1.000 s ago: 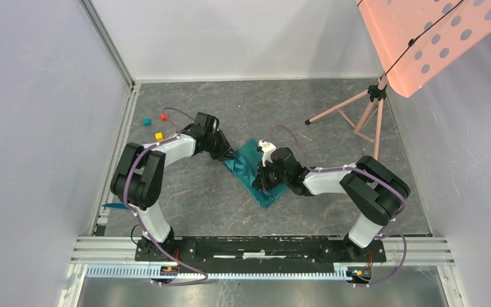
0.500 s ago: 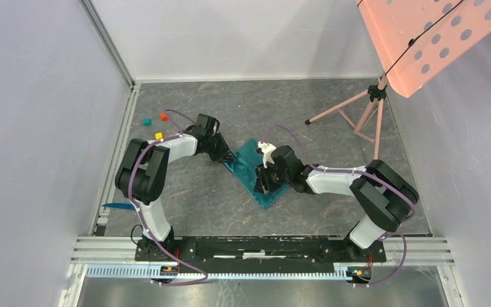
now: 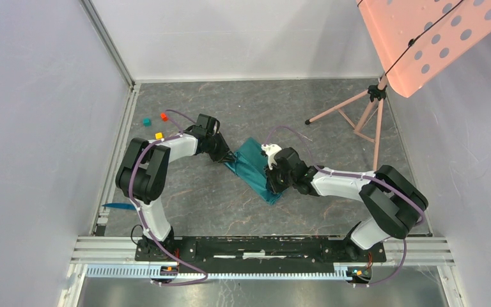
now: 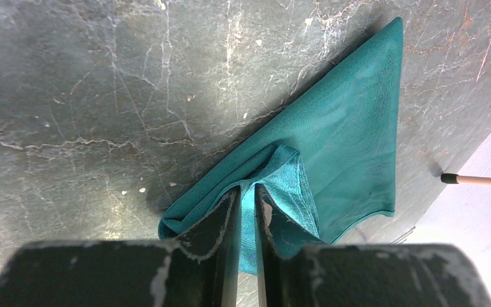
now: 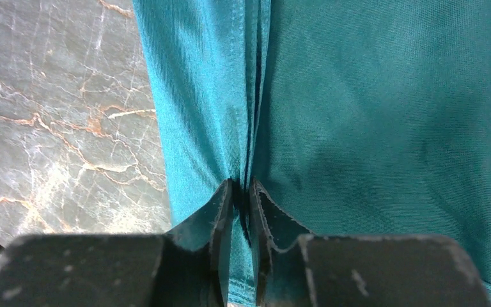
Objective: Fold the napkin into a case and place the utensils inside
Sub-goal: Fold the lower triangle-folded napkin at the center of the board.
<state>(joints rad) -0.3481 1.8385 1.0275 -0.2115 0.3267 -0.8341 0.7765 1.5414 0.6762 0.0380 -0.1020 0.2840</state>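
The teal-green napkin (image 3: 253,167) lies partly folded on the grey marbled floor between both arms. My left gripper (image 3: 227,155) is shut on a pinched ridge of the napkin (image 4: 332,128) at its far-left corner. My right gripper (image 3: 273,185) is shut on folded layers of the napkin (image 5: 358,96) at its near end. A slim blue utensil (image 3: 116,206) lies at the left edge by the rail. The gold spoon is out of view. No finished case shows.
Small teal (image 3: 146,121), red (image 3: 163,116) and yellow (image 3: 158,135) cubes lie at the back left. A pink tripod stand (image 3: 358,112) with a perforated pink board stands at the back right. Walls enclose the floor.
My right gripper has moved to the right with the napkin's near end, narrowing the cloth. The left gripper has hardly moved.
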